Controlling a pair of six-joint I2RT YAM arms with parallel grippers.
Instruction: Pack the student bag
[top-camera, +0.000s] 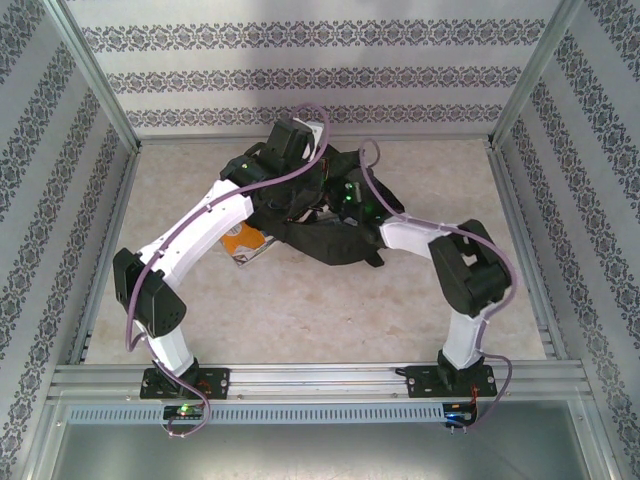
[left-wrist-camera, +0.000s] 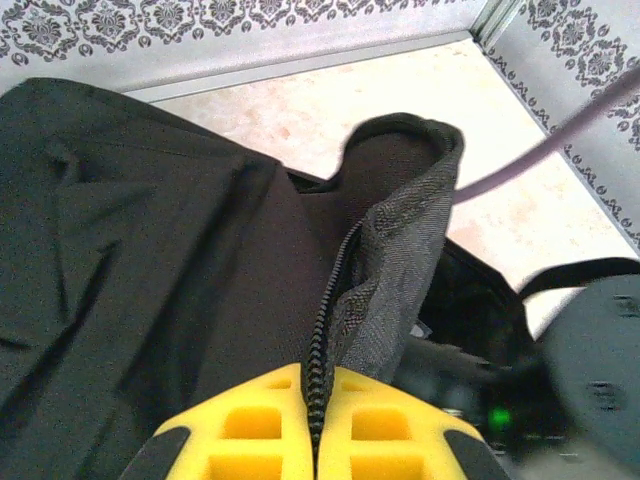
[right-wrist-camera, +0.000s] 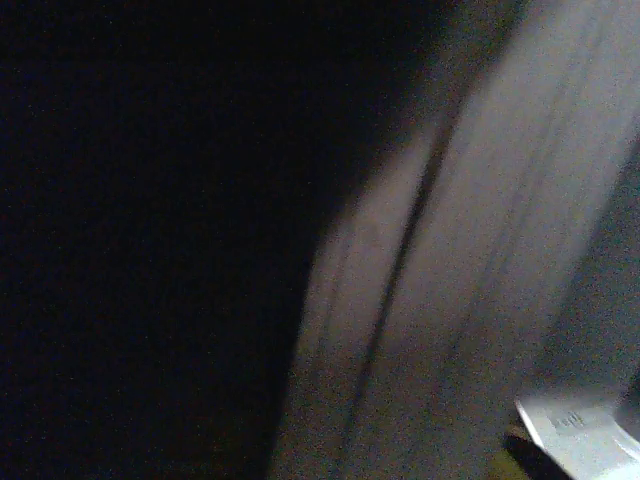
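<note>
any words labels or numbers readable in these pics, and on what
None can be read.
Orange and white book beside the large black fabric backpack: cover print too small.
White sheet corner, right wrist view: dark mark, too blurred.

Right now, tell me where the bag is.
In the top view the bag lies at the table's far middle, between the arms, an orange object at its left edge; the left hand pinches its zipper edge.
</note>
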